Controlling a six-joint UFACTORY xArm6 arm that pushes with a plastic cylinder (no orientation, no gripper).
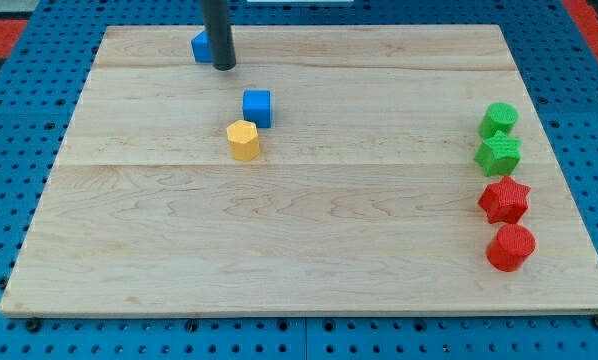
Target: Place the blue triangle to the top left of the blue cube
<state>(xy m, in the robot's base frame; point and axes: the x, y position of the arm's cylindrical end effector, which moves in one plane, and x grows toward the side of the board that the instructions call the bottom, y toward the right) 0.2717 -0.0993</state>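
On board: two blue, one yellow, two green, two red blocks.

pale matt wooden board, ridged plastic-looking blocks

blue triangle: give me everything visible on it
The small blue triangular block looks like matte plastic and lies flat on the pale wooden board near the view's top edge, up-left of the blue cube. The dark rod hides its right part; my tip is against its right side. Nothing else touches it.
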